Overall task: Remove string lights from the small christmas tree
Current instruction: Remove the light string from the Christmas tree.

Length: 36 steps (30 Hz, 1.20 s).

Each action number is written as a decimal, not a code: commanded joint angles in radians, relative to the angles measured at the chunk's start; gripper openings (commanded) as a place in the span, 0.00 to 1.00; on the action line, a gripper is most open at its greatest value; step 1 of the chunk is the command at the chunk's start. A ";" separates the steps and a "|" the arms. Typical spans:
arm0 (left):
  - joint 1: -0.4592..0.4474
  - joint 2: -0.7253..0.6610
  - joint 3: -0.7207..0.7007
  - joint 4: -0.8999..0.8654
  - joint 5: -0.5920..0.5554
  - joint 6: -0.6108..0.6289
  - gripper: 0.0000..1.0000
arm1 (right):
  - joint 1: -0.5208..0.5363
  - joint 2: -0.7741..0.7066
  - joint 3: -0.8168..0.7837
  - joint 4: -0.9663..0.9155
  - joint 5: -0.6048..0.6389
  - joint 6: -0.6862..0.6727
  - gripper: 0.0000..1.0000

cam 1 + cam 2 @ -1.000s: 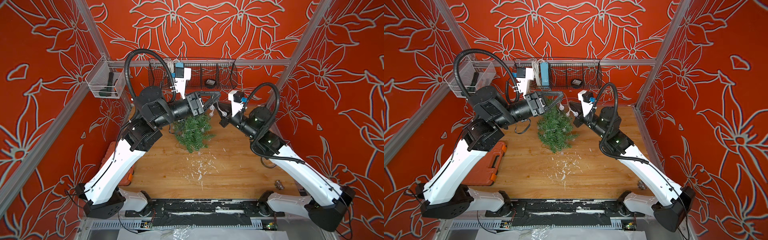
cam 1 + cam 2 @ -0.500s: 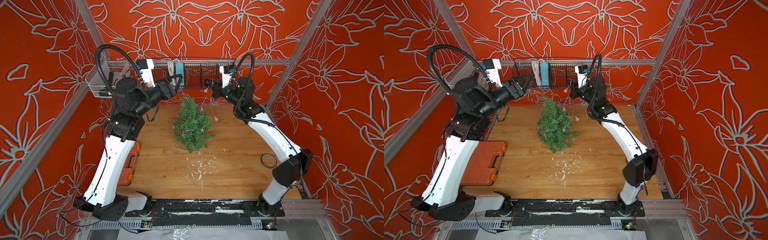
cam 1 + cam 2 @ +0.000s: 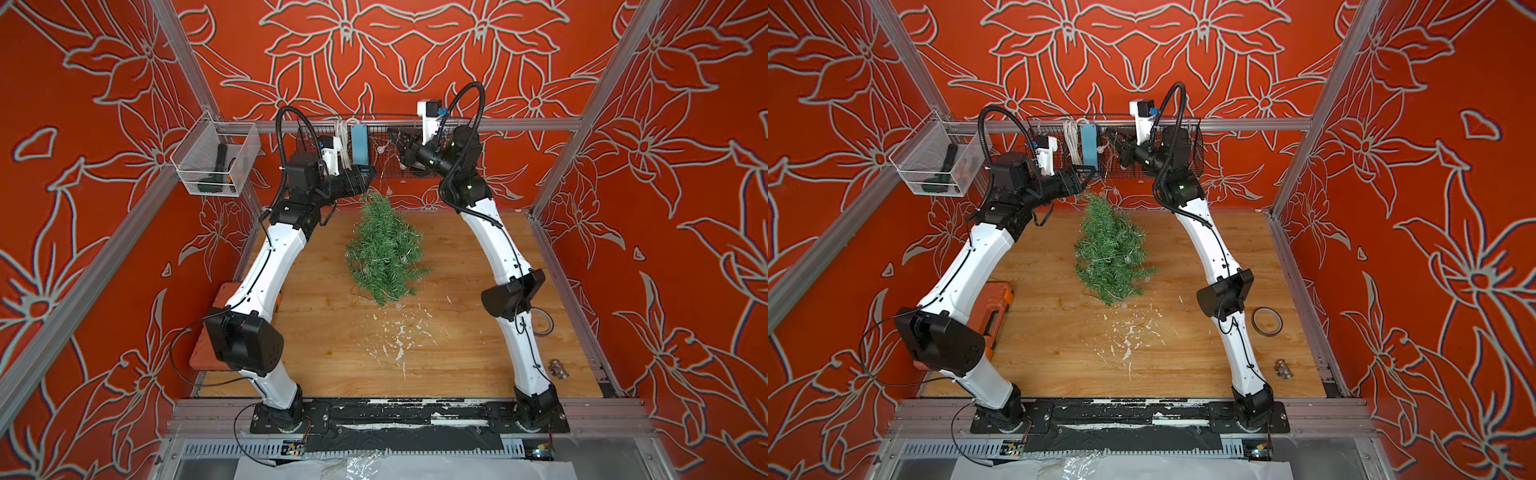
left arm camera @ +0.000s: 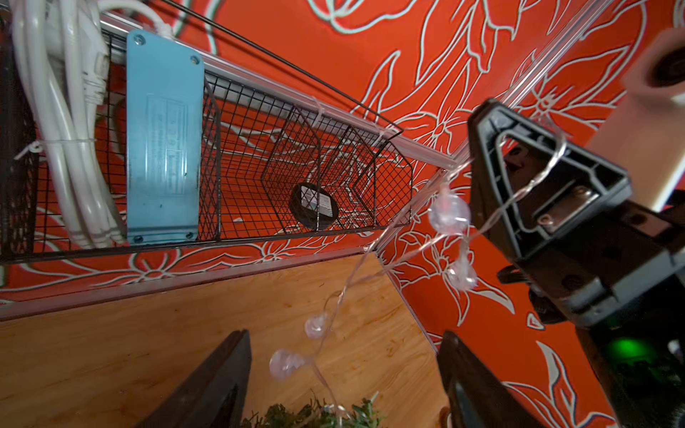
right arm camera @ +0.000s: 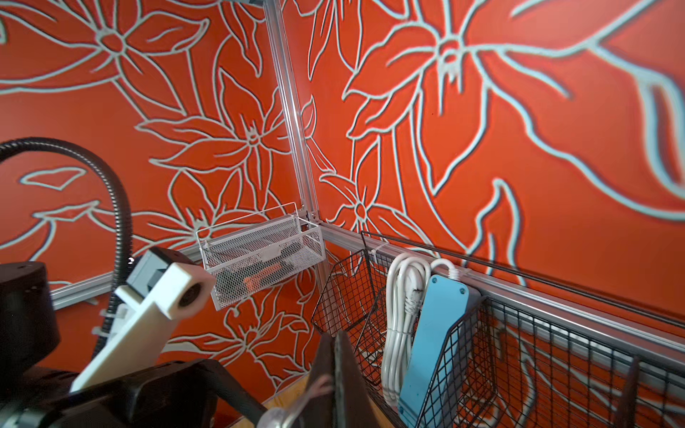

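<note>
The small christmas tree [image 3: 386,253] [image 3: 1111,253] stands on the wooden table, its tip pointing up. The string lights [image 4: 448,215] are a thin wire with clear bulbs, rising from the tree to my right gripper [image 3: 400,141] [image 3: 1116,139]. That gripper is held high by the wire basket and is shut on the wire [image 5: 335,352]. Some bulbs [image 3: 402,258] still sit among the branches. My left gripper [image 3: 362,186] [image 4: 341,370] hovers just over the tree's tip, open. The wire hangs between its fingers [image 4: 222,385] without being held.
A black wire basket [image 3: 415,176] on the back wall holds a blue power strip [image 3: 359,145] and a coiled white cable [image 4: 66,129]. A white mesh basket [image 3: 216,160] hangs at back left. An orange case [image 3: 996,303], a tape roll [image 3: 1266,322] and a metal fitting [image 3: 1283,368] lie on the table.
The right gripper has lifted the wire higher along the back wall. The left arm swung out to the left with its jaws widening, then came back over the tree's tip.
</note>
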<state>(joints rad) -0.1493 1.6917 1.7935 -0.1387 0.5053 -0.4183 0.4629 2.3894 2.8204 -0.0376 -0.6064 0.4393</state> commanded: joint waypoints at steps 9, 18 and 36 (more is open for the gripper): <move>-0.024 0.081 0.011 0.184 0.148 0.061 0.98 | -0.029 0.059 -0.003 0.143 -0.090 0.167 0.00; -0.081 0.195 0.099 0.057 0.047 0.182 0.96 | -0.020 0.061 -0.023 0.187 -0.136 0.211 0.00; -0.069 0.231 0.129 0.045 -0.175 0.213 0.34 | -0.006 -0.048 -0.198 0.265 -0.204 0.233 0.00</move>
<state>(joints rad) -0.2344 1.9442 1.9221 -0.1333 0.3584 -0.2108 0.4522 2.4134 2.6381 0.1650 -0.7784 0.6487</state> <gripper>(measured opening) 0.371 0.050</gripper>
